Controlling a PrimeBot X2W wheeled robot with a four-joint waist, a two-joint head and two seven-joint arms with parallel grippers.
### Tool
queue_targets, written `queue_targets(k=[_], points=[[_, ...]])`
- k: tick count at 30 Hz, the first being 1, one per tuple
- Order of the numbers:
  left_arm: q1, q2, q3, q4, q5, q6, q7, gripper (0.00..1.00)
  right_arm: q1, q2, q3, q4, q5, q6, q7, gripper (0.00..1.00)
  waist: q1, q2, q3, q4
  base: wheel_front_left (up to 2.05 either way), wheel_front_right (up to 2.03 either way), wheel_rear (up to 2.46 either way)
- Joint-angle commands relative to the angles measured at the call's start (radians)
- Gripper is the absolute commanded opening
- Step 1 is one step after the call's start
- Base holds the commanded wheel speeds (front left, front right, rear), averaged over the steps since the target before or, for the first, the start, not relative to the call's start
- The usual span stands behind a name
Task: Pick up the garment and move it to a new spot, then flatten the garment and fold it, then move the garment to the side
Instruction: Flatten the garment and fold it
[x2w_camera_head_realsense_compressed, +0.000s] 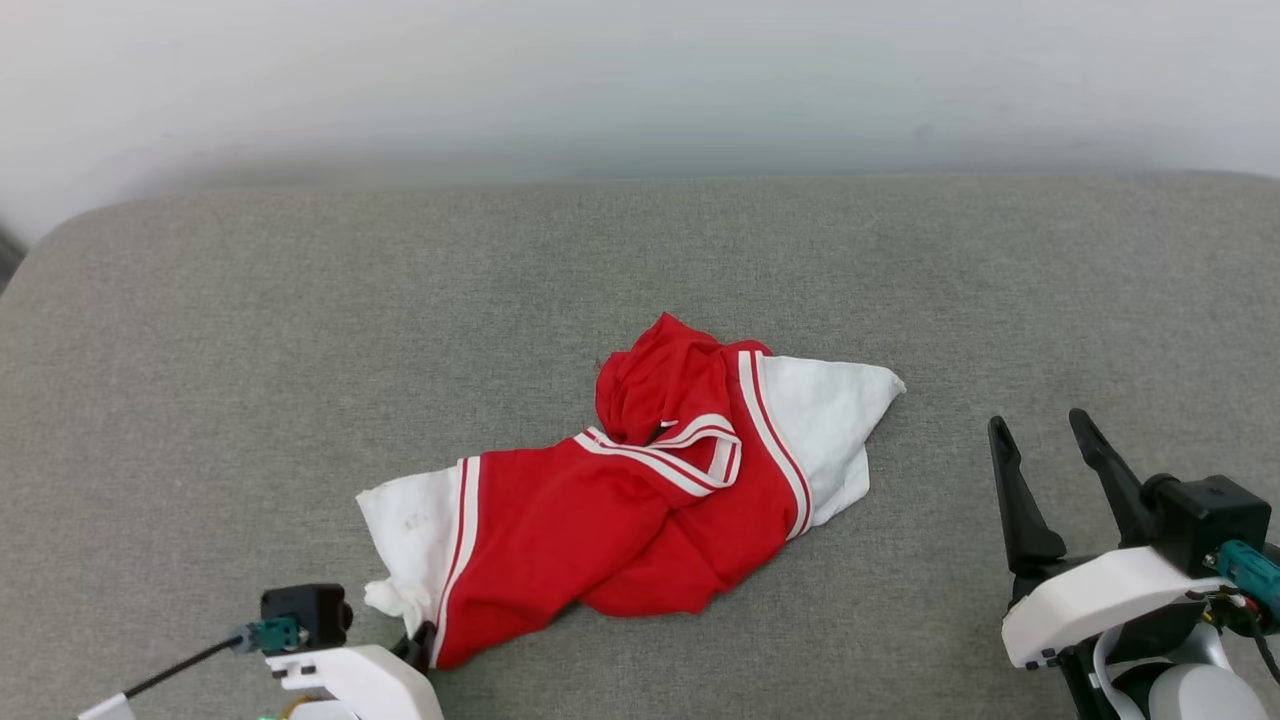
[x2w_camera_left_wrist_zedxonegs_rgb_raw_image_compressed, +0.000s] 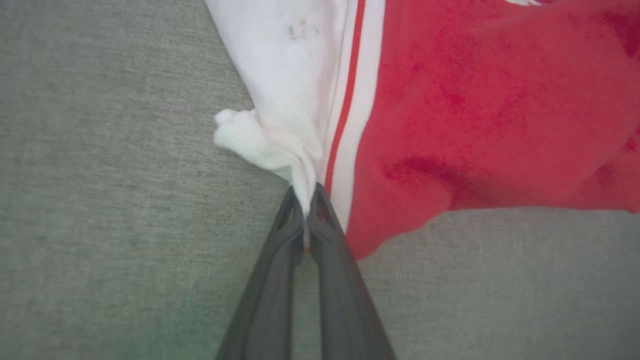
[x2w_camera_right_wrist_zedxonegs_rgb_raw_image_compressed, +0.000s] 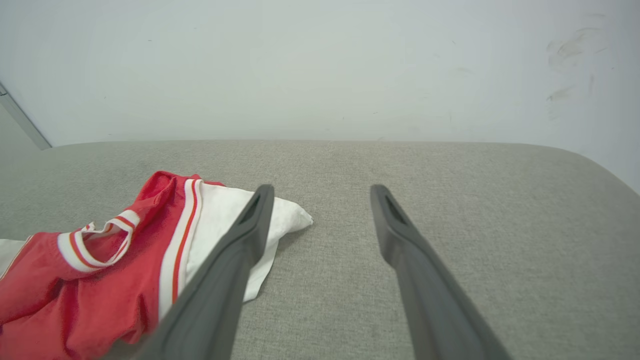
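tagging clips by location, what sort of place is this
Probably an indoor test room: a wide grey fabric-covered cushioned surface with rounded corners set against a bare pale wall, with a crumpled red jersey T-shirt with white sleeves lying on it.

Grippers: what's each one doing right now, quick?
Left gripper: closed on the shirt, pinching its white sleeve edge.
Right gripper: open, holding nothing.
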Motion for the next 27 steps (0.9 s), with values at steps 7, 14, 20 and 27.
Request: queue_targets(k=[7,14,20,27], points=[[-0.022,-0.023,-0.005,0.019,0.04,-0.013,-0.103,1.0,0.037,0.001,-0.007,-0.016,-0.014,0.0,0.024,1.0,0.0,-0.0001,-0.06,0.0,0.0,0.0,0.0],[-0.047,-0.017,0.001,-0.011,0.114,-0.003,-0.231,1.0,0.073,0.001,-0.009,-0.027,-0.01,0.0,0.043,1.0,0.0,-0.0001,-0.12,-0.016,0.0,0.0,0.0],[-0.084,-0.034,0.003,-0.054,0.178,0.007,-0.353,1.0,0.089,0.001,-0.014,-0.047,-0.007,0.0,0.058,1.0,0.0,-0.0001,-0.133,-0.021,0.0,0.0,0.0],[-0.112,-0.05,0.015,-0.076,0.231,0.027,-0.446,1.0,0.088,0.001,-0.054,-0.046,-0.004,0.0,0.074,1.0,0.0,-0.0001,-0.111,-0.012,0.0,0.0,0.0]])
